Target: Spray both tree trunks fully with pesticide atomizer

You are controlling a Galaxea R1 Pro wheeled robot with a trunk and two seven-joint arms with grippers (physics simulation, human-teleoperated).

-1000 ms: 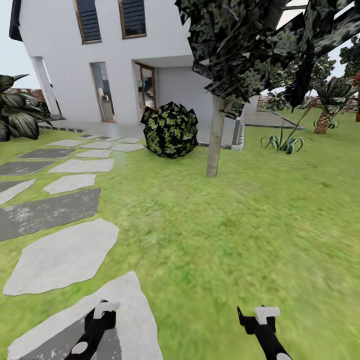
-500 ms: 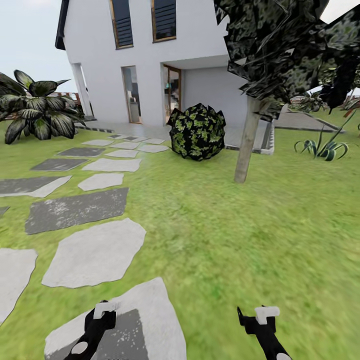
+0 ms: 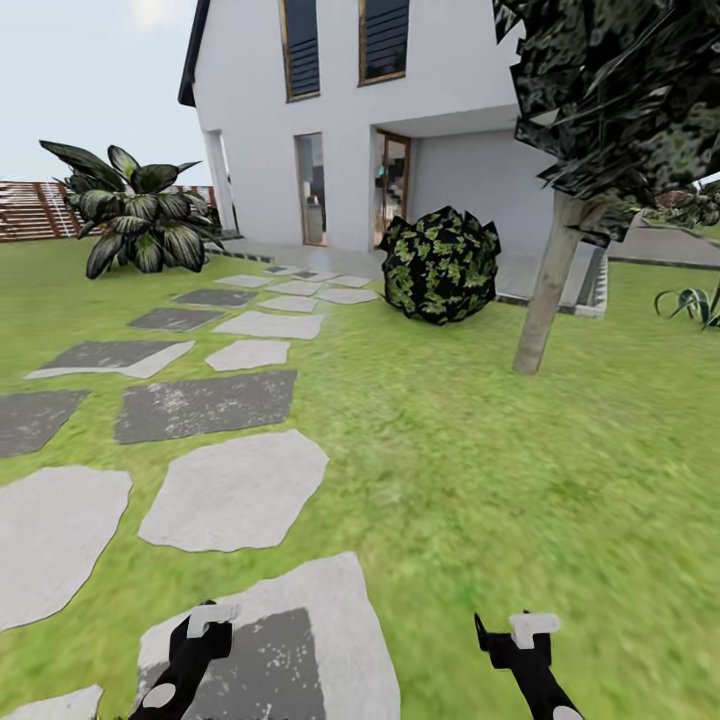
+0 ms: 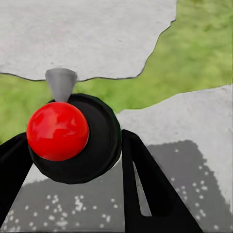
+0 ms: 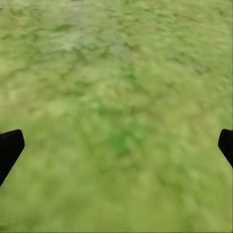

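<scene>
Pesticide atomizer (image 4: 73,141) first: in the left wrist view a dark, round, smooth body carrying a glossy red ball and a small pale grey cone sits between the black fingers, and I take that to be it. The left gripper (image 3: 203,625) has its jaws closed against its sides, so I judge the pick-up done. The right gripper (image 3: 507,628) carries nothing; in its wrist view the jaws stand wide apart over bare grass.

What is left is all the spraying. I see no whitish specks in the air or on any bark. One tree trunk (image 3: 545,300) stands well ahead and to my right on the lawn (image 3: 480,480), far from both arms: a pale grey-tan pole, slightly leaning, with blotchy bark under a jagged, dark, mottled crown. I take it for one of the two targets, though I cannot be sure. The second I cannot pick out.

Below the left arm lie paving stones (image 3: 235,490), flat and irregular, some pale grey, some darker and speckled, with grass between them. They lead toward the white house (image 3: 450,90), smooth-walled with wood-framed windows. Near its door stands a spiky round bush (image 3: 440,265), dark with yellow-green patches. Far off to the left is a broad-leaved plant (image 3: 140,205) before a brown slatted fence (image 3: 30,210).
</scene>
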